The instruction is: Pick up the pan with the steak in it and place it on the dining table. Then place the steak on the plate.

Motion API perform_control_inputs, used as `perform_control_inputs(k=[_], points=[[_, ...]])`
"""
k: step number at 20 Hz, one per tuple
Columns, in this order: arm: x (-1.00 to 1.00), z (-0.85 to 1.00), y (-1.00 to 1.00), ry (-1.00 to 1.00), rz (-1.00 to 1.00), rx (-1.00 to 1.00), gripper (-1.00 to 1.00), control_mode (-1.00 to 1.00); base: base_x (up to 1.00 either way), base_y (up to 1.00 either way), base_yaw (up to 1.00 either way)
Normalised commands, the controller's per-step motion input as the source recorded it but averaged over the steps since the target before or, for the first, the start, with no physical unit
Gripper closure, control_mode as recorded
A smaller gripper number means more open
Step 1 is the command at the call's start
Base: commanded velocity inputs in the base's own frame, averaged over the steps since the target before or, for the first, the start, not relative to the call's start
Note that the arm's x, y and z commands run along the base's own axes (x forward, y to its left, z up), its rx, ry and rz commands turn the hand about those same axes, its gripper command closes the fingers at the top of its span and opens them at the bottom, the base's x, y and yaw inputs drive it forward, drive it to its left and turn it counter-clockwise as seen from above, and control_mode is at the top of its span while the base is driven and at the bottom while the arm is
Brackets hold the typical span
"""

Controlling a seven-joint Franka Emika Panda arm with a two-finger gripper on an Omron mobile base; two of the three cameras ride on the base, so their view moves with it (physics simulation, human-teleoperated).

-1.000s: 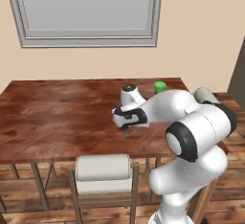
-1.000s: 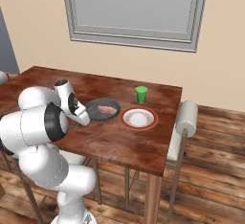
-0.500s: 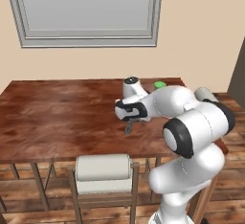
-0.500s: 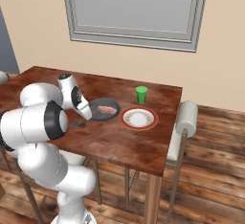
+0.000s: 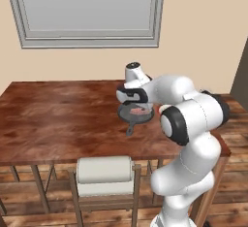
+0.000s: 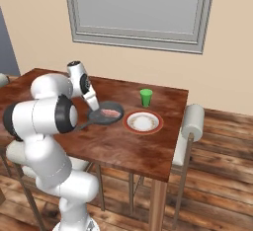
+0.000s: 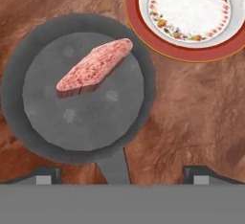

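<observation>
Left base view: the pan (image 5: pixel 136 114) sits on the dining table (image 5: pixel 58 119); right base view: the plate (image 6: pixel 143 122) just right of it; hand view — gripper (image 7: pixel 122 174) spread wide, empty, above the pan's handle, short of the steak (image 7: pixel 94 66); an off-centre pinch could flip it onto wood.

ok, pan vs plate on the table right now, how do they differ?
The pan is dark grey all over; the plate has a red-orange rim and whitish centre. The pan has a short handle, the plate has none. The pan holds the steak; the plate is bare. Both are round, similar in width, side by side on the dining table.
</observation>
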Motion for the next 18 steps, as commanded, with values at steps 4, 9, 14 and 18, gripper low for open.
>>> perform_control_inputs(k=[4,9,14,18], points=[[0.43,0.22,-0.26,0.00,-0.10,0.02,-1.00,-1.00,0.00,0.00,0.00],[0.04,0.00,-0.45,-0.07,-0.03,0.01,-1.00,-1.00,0.00,0.00,0.00],[-0.02,0.00,-0.18,-0.12,0.00,0.04,-1.00,-1.00,0.00,0.00,0.00],[-0.01,-0.03,-0.09,0.00,0.00,0.02,-1.00,-1.00,0.00,0.00,0.00]])
